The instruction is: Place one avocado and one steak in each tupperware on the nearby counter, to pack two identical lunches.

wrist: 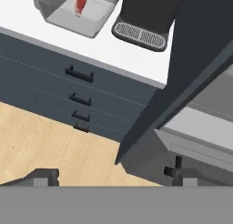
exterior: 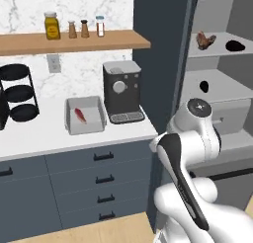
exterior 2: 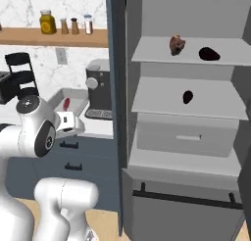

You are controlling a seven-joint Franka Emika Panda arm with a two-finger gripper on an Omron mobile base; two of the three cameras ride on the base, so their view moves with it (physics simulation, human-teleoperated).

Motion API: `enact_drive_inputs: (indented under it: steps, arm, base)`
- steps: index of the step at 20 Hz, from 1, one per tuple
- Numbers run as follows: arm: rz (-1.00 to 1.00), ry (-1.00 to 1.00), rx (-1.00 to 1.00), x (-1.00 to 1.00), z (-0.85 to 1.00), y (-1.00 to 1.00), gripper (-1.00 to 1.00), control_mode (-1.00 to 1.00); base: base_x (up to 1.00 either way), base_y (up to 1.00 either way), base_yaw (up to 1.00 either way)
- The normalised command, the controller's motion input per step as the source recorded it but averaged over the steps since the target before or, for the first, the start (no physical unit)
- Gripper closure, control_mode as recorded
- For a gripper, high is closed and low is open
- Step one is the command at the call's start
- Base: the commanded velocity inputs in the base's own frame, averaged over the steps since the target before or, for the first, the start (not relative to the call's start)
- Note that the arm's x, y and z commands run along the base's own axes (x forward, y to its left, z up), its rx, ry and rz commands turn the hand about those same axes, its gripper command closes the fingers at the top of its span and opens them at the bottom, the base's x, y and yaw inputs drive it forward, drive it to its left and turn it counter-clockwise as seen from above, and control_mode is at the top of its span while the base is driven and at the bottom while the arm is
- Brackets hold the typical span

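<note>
The gripper (wrist: 113, 175) hangs with its two dark fingertips (wrist: 45, 175) spread wide and nothing between them, over a pale wooden floor (wrist: 50, 136). Far ahead of the fingers and off to the left, a light grey tupperware (wrist: 98, 18) sits on the white counter (wrist: 113, 52) with one red steak (wrist: 81, 2) lying inside it. Just right of that box stands the coffee machine (wrist: 148, 11), its ribbed drip tray (wrist: 139, 35) facing the gripper. Below the counter edge run blue-grey drawer fronts (wrist: 45, 77) with black bar handles (wrist: 79, 74), stacked toward the floor. A dark upright panel (wrist: 191, 63) slants across the right side, with a grey shelf edge (wrist: 200, 127) beyond it.
</note>
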Motion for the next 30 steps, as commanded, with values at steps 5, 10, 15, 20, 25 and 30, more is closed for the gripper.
enact_drive_inputs:
  steps: [5,10,15,20,25,30]
  arm:
    - [0.0,0.0,0.0,0.0,0.0,0.0,-1.0,1.0]
    - [0.0,0.0,0.0,0.0,0.0,0.0,-1.0,1.0]
    - [0.0,0.0,0.0,0.0,0.0,0.0,-1.0,1.0]
    - [0.0,0.0,0.0,0.0,0.0,0.0,-1.0,1.0]
    - [0.0,0.0,0.0,0.0,0.0,0.0,-1.0,1.0]
    - [0.0,0.0,0.0,0.0,0.0,0.0,-1.0,1.0]
  base:
    - [0.0,-0.95,-0.04]
    - [0.0,-0.63,0.0]
    - [0.05,-0.19,-0.02]
    - [0.22,-0.26,0.0]
    - [0.3,-0.47,0.0]
    - [0.4,-0.26,0.0]
